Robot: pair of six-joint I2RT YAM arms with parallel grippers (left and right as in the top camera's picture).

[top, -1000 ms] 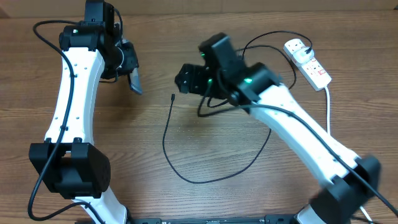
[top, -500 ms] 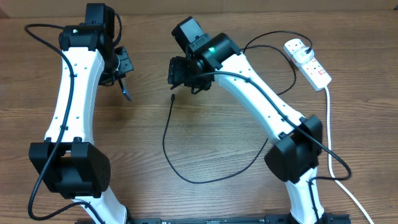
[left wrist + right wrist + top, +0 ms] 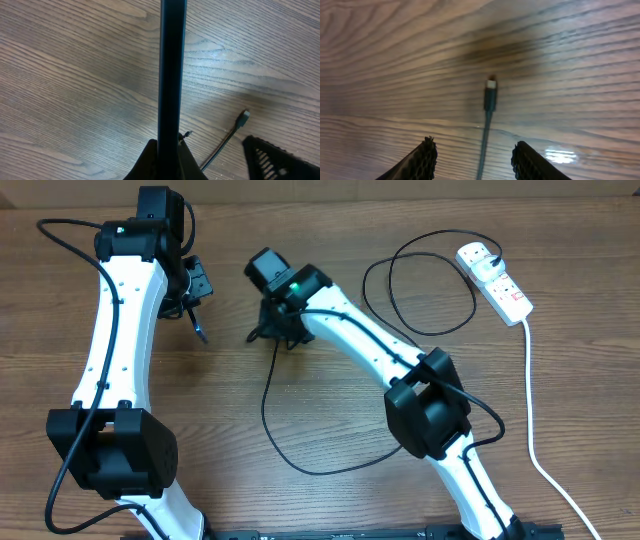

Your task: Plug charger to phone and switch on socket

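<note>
My left gripper (image 3: pixel 197 308) is shut on the phone (image 3: pixel 201 330) and holds it edge-on above the table. In the left wrist view the phone (image 3: pixel 172 75) is a dark vertical bar rising from the shut jaws (image 3: pixel 170 155). The charger (image 3: pixel 264 406) is a thin black cable that loops across the table toward the socket (image 3: pixel 497 280) at the far right. Its small plug tip (image 3: pixel 490 95) lies on the wood just ahead of my open right gripper (image 3: pixel 475 147), with the cable running between the fingers. In the overhead view the right gripper (image 3: pixel 272 335) is over that tip. The tip (image 3: pixel 244 116) lies to the right of the phone.
The socket's thick white cord (image 3: pixel 530 410) runs down the right side of the wooden table (image 3: pixel 107 521). A cable loop (image 3: pixel 420 280) lies left of the socket. A right gripper finger (image 3: pixel 280 160) shows at the lower right of the left wrist view.
My right arm has swung left and come down over the charger's plug tip. My left gripper has turned the phone edge-on and since held still.
</note>
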